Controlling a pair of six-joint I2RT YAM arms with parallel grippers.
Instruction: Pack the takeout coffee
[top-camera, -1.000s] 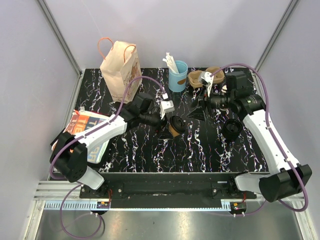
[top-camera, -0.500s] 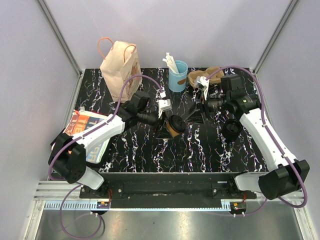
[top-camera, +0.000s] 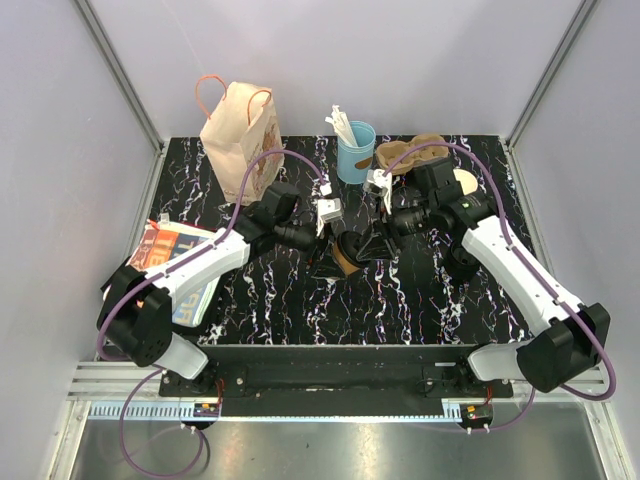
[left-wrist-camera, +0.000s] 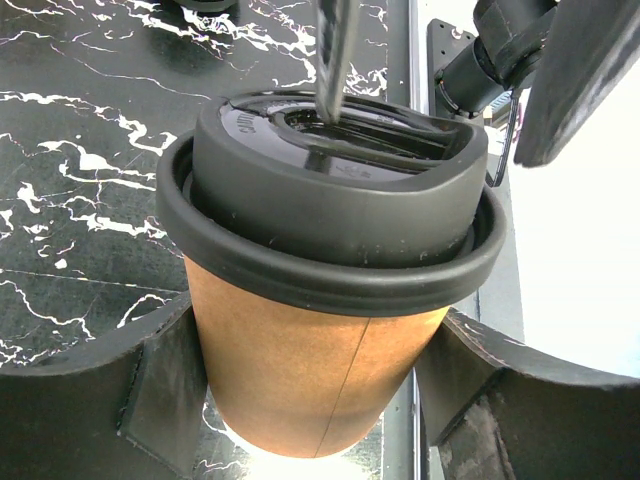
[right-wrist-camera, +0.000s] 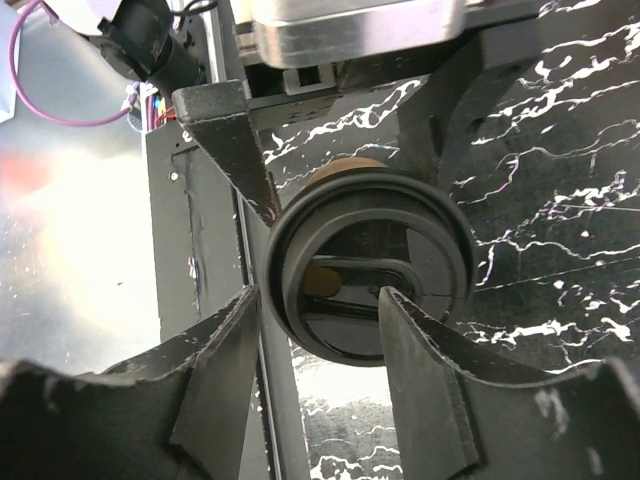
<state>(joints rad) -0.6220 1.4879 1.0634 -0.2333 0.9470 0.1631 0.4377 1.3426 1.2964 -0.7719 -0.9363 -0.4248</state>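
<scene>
- One paper cup (top-camera: 348, 254) with one black lid (left-wrist-camera: 330, 190), mid-table.
- Left gripper (left-wrist-camera: 310, 385) clamps the cup's sides.
- Right gripper (right-wrist-camera: 318, 300), half open, straddles the lid's rim; grip unclear.

Nothing readable here tbh. Raised lettering on the takeout coffee (left-wrist-camera: 310, 360) lid (left-wrist-camera: 330, 190) is too blurry, and the magazine (top-camera: 165, 243) cover print is too small.

Tan kraft cup (left-wrist-camera: 300, 385), glossy black lid (left-wrist-camera: 330, 200) — black table (top-camera: 420, 300) veined with white marbling.
</scene>
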